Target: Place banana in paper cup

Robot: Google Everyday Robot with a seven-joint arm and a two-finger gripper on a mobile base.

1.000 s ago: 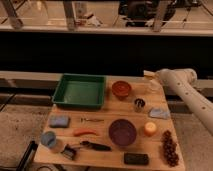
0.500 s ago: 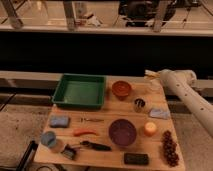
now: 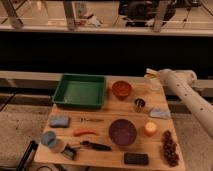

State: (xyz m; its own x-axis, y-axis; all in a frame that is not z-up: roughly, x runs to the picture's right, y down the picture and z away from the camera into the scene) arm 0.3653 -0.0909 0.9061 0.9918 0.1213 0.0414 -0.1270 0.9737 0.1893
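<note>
— Where was the gripper found?

— The gripper [image 3: 151, 76] was seen over the far right corner of the wooden table [image 3: 109, 109], at the end of the white arm [image 3: 187, 92], which was stretched in from the right. Whether it was spread or pressed together could not be told.

— And the banana?

— A pale yellow bit, taken for the banana [image 3: 152, 73], was seen right at the gripper's tip. Whether it was gripped could not be made out. The paper cup [image 3: 154, 86] was made out just beneath it, on that same corner, its outline hard to part from the arm.

— What was noted around them?

— The orange bowl [image 3: 121, 89] was set just left of the cup, and the dark metal cup [image 3: 139, 103] in front of it. A grey-blue cloth [image 3: 160, 113] was laid beneath the arm. Further out, a green tray [image 3: 80, 91] was placed at the far left. A purple bowl [image 3: 122, 131] was seen at the middle front, with a small orange-yellow object [image 3: 150, 129] beside it on the right. Dark grapes [image 3: 170, 147] were laid at the near right corner and a black block [image 3: 136, 158] at the front edge. An orange-red curved thing [image 3: 84, 132] and a blue sponge [image 3: 59, 121] were seen on the left.
</note>
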